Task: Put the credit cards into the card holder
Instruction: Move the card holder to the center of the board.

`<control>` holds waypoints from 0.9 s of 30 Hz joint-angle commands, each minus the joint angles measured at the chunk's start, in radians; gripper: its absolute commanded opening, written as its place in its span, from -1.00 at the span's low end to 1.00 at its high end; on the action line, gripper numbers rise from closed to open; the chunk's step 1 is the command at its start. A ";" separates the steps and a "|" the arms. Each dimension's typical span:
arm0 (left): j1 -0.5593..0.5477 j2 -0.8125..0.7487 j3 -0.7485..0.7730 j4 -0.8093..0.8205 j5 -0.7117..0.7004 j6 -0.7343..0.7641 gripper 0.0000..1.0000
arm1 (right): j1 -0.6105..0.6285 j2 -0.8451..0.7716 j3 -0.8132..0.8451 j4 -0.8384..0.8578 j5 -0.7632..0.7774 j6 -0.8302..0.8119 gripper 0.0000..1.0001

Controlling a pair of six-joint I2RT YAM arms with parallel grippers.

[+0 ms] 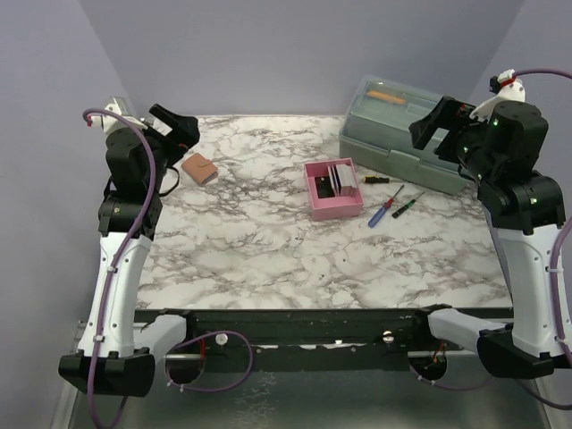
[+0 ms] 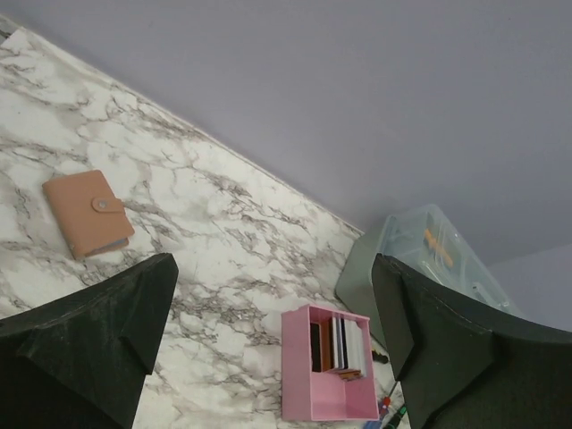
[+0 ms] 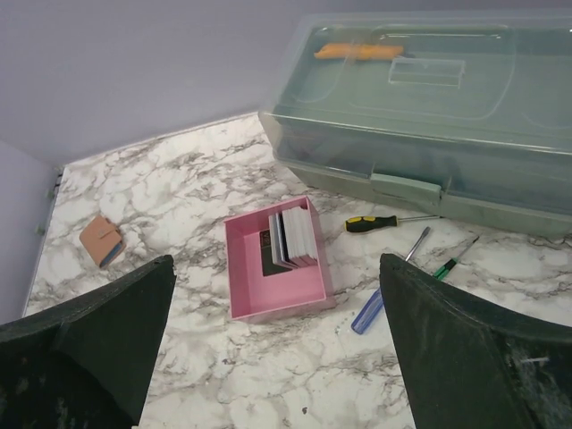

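Several credit cards (image 1: 340, 177) (image 2: 344, 344) (image 3: 293, 237) stand on edge in a stack at the far end of a pink tray (image 1: 323, 207) (image 2: 300, 375) (image 3: 250, 290) near the table's middle. The card holder (image 1: 199, 167) (image 2: 86, 213) (image 3: 100, 240), a small brown wallet snapped closed, lies flat at the back left. My left gripper (image 1: 181, 130) (image 2: 273, 299) hangs open, raised above the table just left of the card holder. My right gripper (image 1: 435, 124) (image 3: 277, 299) is open too, held high at the right in front of the toolbox. Neither holds anything.
A large grey-green toolbox (image 1: 402, 134) (image 3: 429, 107) with a clear lid stands at the back right. Three screwdrivers lie between it and the tray: yellow-black (image 1: 375, 179) (image 3: 368, 222), blue (image 1: 382, 213) (image 3: 368, 309), green-tipped (image 1: 404, 207) (image 3: 451, 263). Walls close in on three sides.
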 commanded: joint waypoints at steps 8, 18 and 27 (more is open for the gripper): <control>0.011 0.133 0.040 -0.250 -0.063 -0.167 0.98 | -0.006 0.004 -0.011 -0.034 -0.038 -0.014 1.00; 0.176 0.416 0.000 -0.269 0.136 -0.187 0.98 | -0.006 -0.022 -0.094 -0.072 -0.138 0.017 1.00; 0.304 0.713 -0.035 0.039 0.345 -0.075 0.68 | -0.006 0.066 -0.072 -0.093 -0.195 0.035 1.00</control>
